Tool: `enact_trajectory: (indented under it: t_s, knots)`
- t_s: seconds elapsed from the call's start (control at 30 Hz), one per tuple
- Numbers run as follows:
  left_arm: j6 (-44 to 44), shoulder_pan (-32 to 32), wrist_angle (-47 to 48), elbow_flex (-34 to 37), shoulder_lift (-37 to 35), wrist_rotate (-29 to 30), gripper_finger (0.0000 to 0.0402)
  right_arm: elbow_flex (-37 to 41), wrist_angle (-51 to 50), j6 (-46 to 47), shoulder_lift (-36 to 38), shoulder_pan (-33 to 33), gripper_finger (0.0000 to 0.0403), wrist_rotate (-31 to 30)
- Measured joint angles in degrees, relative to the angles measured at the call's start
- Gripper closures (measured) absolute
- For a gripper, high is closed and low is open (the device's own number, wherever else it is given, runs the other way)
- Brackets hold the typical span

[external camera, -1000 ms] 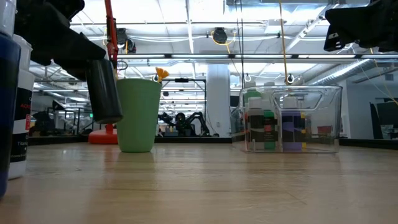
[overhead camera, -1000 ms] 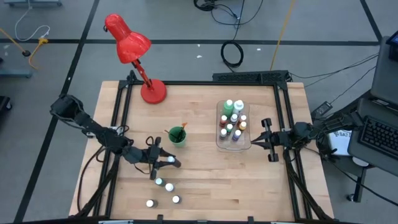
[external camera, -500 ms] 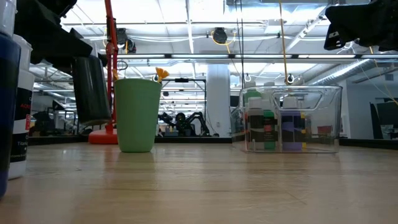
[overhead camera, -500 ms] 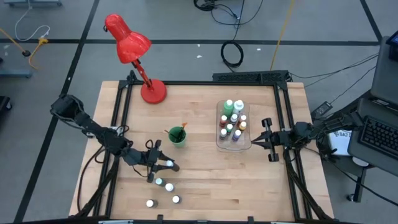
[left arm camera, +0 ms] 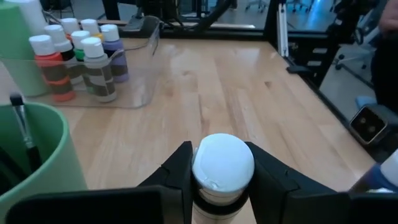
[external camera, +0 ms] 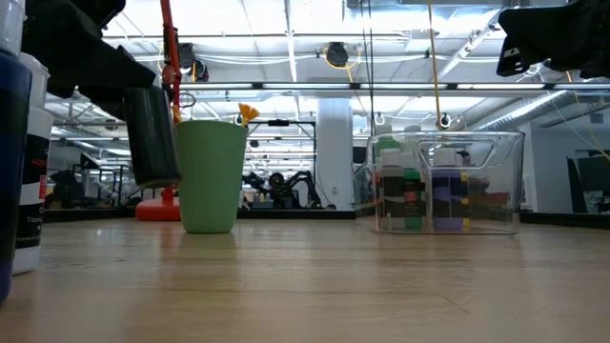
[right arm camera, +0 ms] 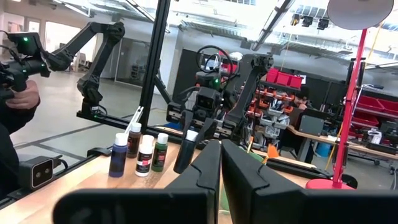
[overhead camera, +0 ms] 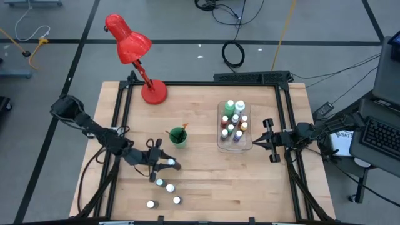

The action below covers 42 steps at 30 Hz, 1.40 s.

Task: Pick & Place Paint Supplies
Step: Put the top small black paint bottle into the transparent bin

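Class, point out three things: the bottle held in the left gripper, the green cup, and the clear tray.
bottle (left arm camera: 222,163), left wrist view, on its white cap.
green cup (external camera: 211,181), low view, on its side wall.
clear tray (external camera: 505,152), low view, on its front wall.

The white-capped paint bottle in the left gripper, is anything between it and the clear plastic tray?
Yes. The left gripper holds the white-capped paint bottle near the front-left of the table, and the green round cup with brushes stands close to the line toward the clear rectangular plastic tray. The path may need to skirt it.
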<state>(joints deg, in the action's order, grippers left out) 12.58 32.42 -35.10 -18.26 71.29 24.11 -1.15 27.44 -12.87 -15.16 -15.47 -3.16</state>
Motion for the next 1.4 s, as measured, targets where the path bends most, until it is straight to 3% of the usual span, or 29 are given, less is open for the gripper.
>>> enact_trajectory:
  t_s: [0.17,0.3,0.43,0.63,0.73,0.9,1.1,1.4]
  knots:
    - [-0.25,-2.20,-3.11,-0.65,-0.02,-5.83,0.0302,0.00,0.20,-0.02,0.00,0.00,0.0394,0.00]
    - [-0.73,-4.48,-0.52,-5.94,-0.02,-12.28,0.0302,-0.02,0.19,-0.02,-0.01,-0.01,0.0394,0.00]
    - [-4.50,-6.31,10.32,-16.36,0.31,-15.09,0.0302,0.00,0.17,-0.02,-0.02,-0.02,0.0394,-0.02]
    - [-15.32,-11.84,27.89,-37.14,7.41,-15.04,0.0302,0.00,-0.13,-1.58,-0.03,0.00,0.0394,-0.01]
    - [-21.11,-15.90,32.15,-45.83,12.43,-15.86,0.0302,0.00,-0.43,-1.89,-0.05,0.00,0.0394,-0.02]
    - [-25.77,-23.33,31.31,-55.52,22.95,-20.02,0.0302,0.00,-0.69,-1.53,-0.11,0.00,0.0394,0.00]
    - [-27.46,-30.08,27.00,-60.71,33.98,-27.86,0.0299,0.00,-0.89,-1.51,-0.36,-0.01,0.0394,0.08]
    - [-22.06,-34.09,26.08,-61.88,41.50,-32.77,0.0301,0.00,-1.11,-3.47,-0.42,0.00,0.0394,0.05]
